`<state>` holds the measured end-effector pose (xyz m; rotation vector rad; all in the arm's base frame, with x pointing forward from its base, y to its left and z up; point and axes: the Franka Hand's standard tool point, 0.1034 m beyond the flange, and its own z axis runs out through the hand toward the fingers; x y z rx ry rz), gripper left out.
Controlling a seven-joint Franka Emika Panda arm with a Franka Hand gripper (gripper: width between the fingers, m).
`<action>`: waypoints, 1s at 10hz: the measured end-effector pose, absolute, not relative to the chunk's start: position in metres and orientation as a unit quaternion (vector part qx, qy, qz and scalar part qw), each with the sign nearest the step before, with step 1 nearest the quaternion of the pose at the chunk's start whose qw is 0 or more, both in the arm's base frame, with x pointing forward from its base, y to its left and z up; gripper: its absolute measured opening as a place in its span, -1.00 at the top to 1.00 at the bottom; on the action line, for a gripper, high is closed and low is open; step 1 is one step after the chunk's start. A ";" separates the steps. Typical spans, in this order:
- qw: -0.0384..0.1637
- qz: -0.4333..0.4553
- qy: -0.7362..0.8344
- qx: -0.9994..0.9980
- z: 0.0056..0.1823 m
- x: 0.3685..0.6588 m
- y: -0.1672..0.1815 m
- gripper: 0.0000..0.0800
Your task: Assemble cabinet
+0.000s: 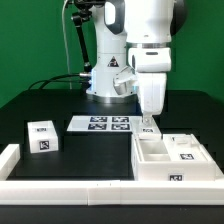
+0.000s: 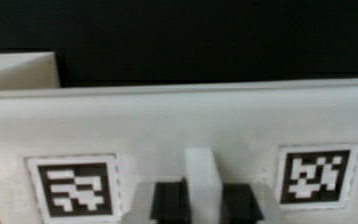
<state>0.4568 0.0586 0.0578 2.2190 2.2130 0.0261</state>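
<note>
The cabinet [image 1: 176,158], a white box with inner dividers and tags, lies on the black table at the exterior view's right. My gripper [image 1: 148,126] reaches straight down onto a tagged white lid behind it. In the wrist view the lid's white face [image 2: 176,120] fills the lower part of the frame and carries two tags. My gripper [image 2: 202,203] has its two dark fingers [image 2: 165,204] pressed close on either side of a narrow white ridge of the lid. The fingertips show at the bottom of the frame.
A small white tagged block [image 1: 42,136] sits at the exterior view's left. The marker board [image 1: 102,124] lies flat in front of the robot's base. A long white rail [image 1: 60,186] runs along the table's front edge. Another white piece edge [image 2: 16,75] shows in the wrist view.
</note>
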 end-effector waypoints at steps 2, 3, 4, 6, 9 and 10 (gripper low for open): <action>0.001 0.000 0.708 0.707 0.058 0.457 0.058 0.83; 0.001 0.000 0.707 0.707 0.058 0.457 0.058 0.83; 0.001 0.000 0.707 0.707 0.058 0.457 0.058 0.83; 0.003 -0.001 0.709 0.706 0.061 0.455 0.058 0.83; 0.004 -0.004 0.712 0.702 0.066 0.456 0.062 0.83; 0.003 -0.004 0.712 0.702 0.065 0.455 0.063 0.83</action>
